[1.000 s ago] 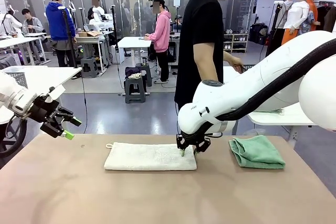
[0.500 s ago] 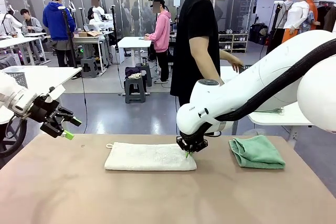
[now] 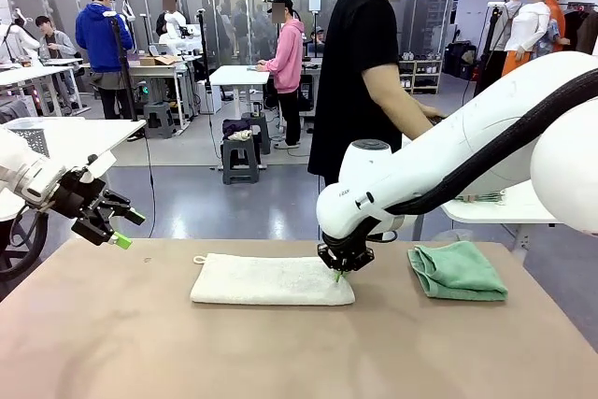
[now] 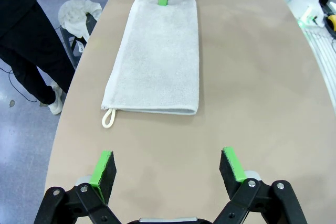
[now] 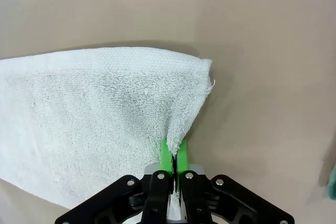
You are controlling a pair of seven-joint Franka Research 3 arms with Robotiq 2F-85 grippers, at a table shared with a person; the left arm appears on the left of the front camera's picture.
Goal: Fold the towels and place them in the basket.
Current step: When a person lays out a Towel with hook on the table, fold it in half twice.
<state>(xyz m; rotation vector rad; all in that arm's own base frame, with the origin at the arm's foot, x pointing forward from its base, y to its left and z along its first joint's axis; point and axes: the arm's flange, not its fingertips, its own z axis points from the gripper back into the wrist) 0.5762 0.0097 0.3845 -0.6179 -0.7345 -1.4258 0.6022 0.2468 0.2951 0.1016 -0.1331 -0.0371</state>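
Now the right gripper [image 3: 338, 275] has its fingers pinching the cream towel's [image 3: 271, 280] right end. Beyond that end lies the green towel [image 3: 458, 271]. The left gripper [image 3: 119, 229], fingers spread, hovers off the cream towel's other end.

We see a cream towel [image 3: 271, 280] folded long mid-table, loop at its left corner, right edge pinched up, crumpled mint towel [image 3: 457, 271] well right.
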